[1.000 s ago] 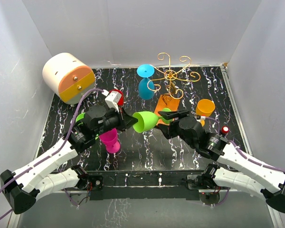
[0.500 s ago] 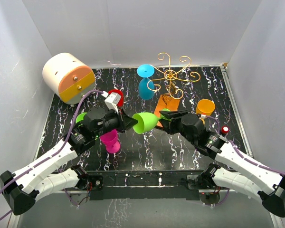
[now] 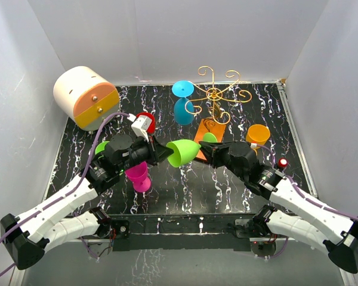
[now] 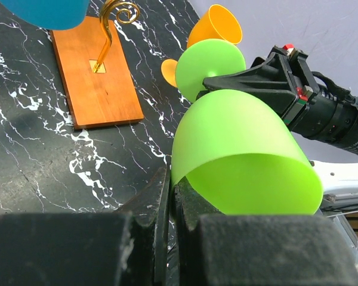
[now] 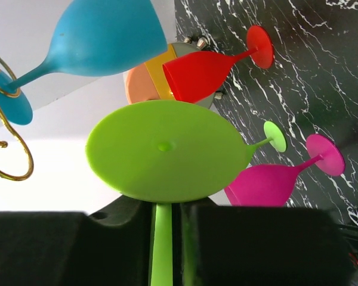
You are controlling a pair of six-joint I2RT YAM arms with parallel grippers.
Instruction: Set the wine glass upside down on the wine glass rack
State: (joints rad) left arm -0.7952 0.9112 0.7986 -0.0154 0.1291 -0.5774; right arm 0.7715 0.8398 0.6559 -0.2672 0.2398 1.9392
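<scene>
The left gripper (image 3: 162, 154) was seen pressed together on the rim of a lime-green plastic wine glass (image 3: 182, 152), with the thin wall pinched between its dark fingers (image 4: 148, 202). The glass was held on its side above a black, white-veined marbled table (image 3: 167, 190), with the bowl turned toward the left arm and the foot toward the right. The right gripper (image 3: 206, 149) was closed on the thin stem just behind the round foot.

Just beyond the glass, and not touched by it, a gold wire wine glass rack with curled arms (image 3: 215, 94) was set on a flat orange-brown rectangular base (image 3: 207, 130). A blue plastic wine glass (image 3: 183, 110) was hung by its foot from one gold curl. An orange plastic wine glass (image 3: 258, 134) was placed to the right of the base. A red plastic wine glass (image 3: 145, 119) and a pink plastic wine glass (image 3: 138, 174) were placed beside the left arm. A cream-and-orange cylinder (image 3: 86, 97) was set at the far left corner.
</scene>
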